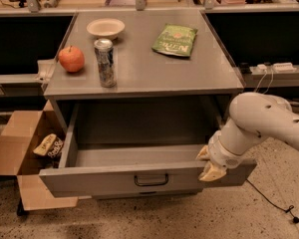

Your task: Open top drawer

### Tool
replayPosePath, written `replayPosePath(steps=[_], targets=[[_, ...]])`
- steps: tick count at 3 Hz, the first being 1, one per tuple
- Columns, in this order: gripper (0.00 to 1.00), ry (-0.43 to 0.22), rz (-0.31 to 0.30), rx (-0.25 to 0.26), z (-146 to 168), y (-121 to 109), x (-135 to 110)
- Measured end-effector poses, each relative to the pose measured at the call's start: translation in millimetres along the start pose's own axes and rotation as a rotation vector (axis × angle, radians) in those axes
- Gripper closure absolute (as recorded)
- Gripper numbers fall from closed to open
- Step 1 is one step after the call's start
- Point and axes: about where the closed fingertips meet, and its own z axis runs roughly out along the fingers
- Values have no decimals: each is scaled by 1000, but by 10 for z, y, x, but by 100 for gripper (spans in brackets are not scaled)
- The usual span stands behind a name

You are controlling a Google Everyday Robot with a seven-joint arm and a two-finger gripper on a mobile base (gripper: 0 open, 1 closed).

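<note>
- The top drawer (104, 182) fills the lower middle of the frame. It stands far out of the grey cabinet (154, 71), and its plain grey inside is open to view.
- My gripper (211, 164) is in the lower right of the frame, at the top edge of the drawer's front near its right end. My white arm comes in from the right edge.
- The gripper is partly open, but I cannot tell whether it clamps that edge or only rests against it.
- The dark bar handle (151, 179) sits at the centre of the front, left of my gripper and apart from it. Nothing holds it.
- I judge the drawer to be stiff sheet metal, fairly heavy, not fragile, and running on slides.
- Its smooth face would be slippery under a flat touch, so the top edge or the handle gives surer purchase.
- A pull this far off centre could rack the drawer in its slides. The handle is the truer place to take hold.
- The opening looks about done to me.
- A can (105, 62) stands upright on the cabinet top in the upper left, between an apple (71, 59) and a green bag (175, 40). A jerk could topple it.
</note>
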Motion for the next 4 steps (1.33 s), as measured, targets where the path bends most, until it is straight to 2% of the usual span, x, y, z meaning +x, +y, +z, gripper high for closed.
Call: replayPosePath(steps=[2, 3, 4], targets=[[16, 0, 0, 0, 0, 0, 0], [0, 0, 0, 0, 0, 0, 0], [0, 0, 0, 0, 1, 0, 0]])
